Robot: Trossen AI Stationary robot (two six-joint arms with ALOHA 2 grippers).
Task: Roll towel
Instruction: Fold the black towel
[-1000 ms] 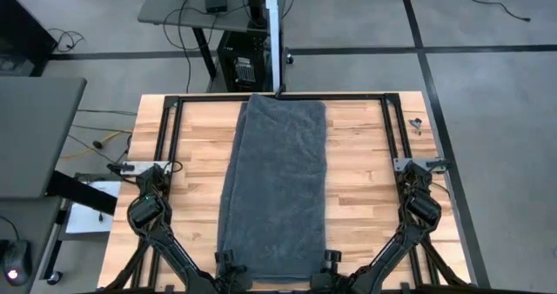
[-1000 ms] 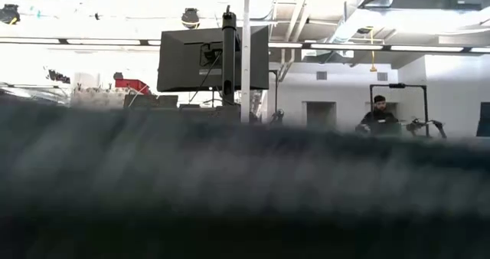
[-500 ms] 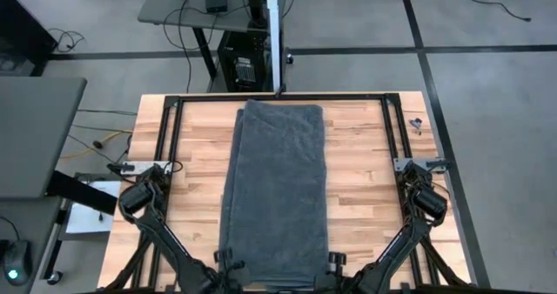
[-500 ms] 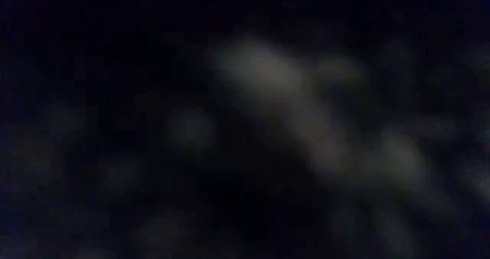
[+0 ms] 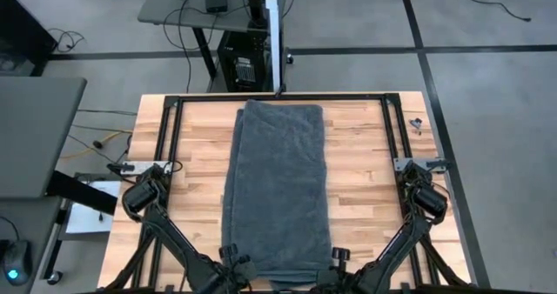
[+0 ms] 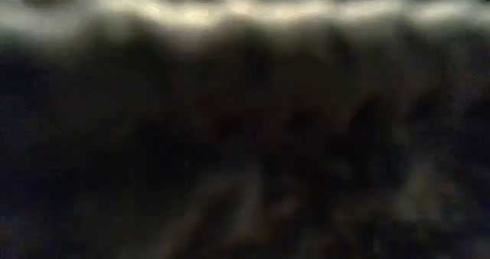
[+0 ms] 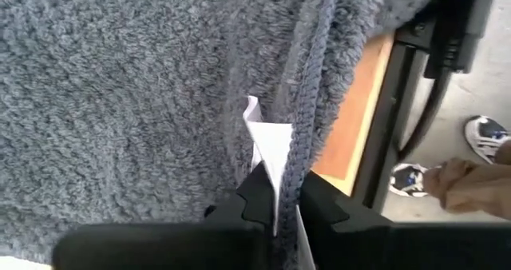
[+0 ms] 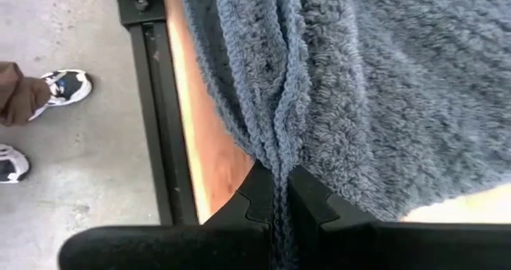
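Observation:
The dark grey towel [image 5: 277,190] lies lengthwise down the middle of the wooden table [image 5: 191,155], from the far edge to the near edge. My left gripper [image 5: 233,259] is shut on its near left corner, where a small white tag [image 7: 267,138] sticks out. My right gripper [image 5: 338,259] is shut on its near right corner. In the low view, blurred dark towel [image 6: 245,136] fills the whole picture. My left gripper [image 7: 279,192] pinches the towel's hemmed edge [image 7: 299,142] and the white tag between its two fingers, at the near left corner. It comes slanting from above. The cloth runs away from the fingers with little slack. My right gripper [image 8: 275,188] pinches the bunched hemmed edge [image 8: 279,142] at the towel's near right corner between its two fingers, slanting from above. More than one fold of hem runs into the grip. The rest of the towel spreads toward the table's far edge.
A black metal frame [image 5: 165,137] runs around the tabletop. A person stands close by the table's near edge: shoes [image 8: 68,86] and trouser legs [image 7: 467,186] show in the wrist views. Bare wood lies on either side of the towel.
Both grippers have kept hold of the towel's near corners, and the near end has come up. A second ago the low view saw the room over the cloth; now the towel covers it. The far end has slid a little toward the near edge.

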